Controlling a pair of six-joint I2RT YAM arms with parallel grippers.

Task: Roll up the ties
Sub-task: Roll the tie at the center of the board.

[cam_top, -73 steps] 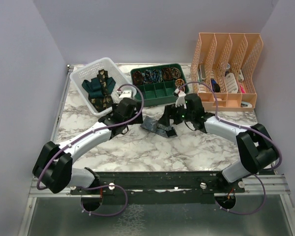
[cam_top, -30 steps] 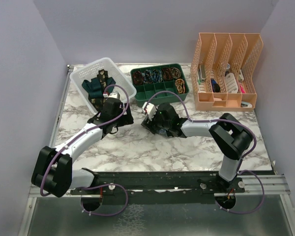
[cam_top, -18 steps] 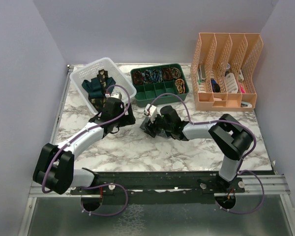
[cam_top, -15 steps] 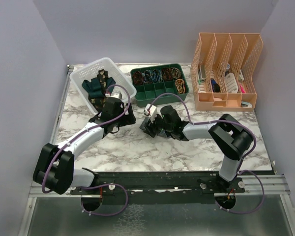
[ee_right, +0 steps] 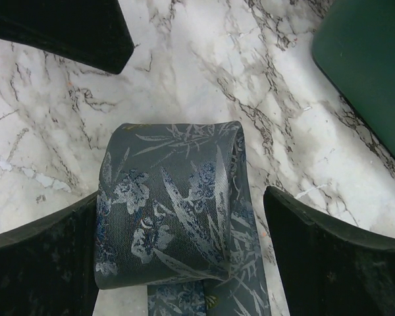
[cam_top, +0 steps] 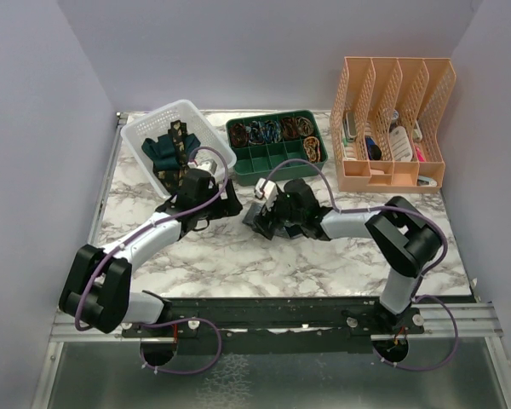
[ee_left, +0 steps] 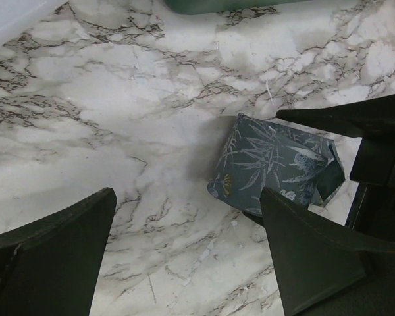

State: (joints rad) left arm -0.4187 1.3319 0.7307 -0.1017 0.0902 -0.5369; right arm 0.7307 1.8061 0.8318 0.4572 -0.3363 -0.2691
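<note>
At 6 o'clock of the rolled tie [ee_left: 270,164] the marble table [cam_top: 238,256] lay open, green tray [cam_top: 272,160] crowded 12, white basket [cam_top: 153,117] stood at 10.

No lettering, label, brand or number can be read in any view; the rolled blue-grey fabric necktie [ee_right: 174,204] bears only a pattern of leaves and flowers.

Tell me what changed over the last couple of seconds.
The right gripper moved left onto the rolled blue-grey tie and is still open. The left gripper stayed open beside it. The basket and green tray did not move.
</note>
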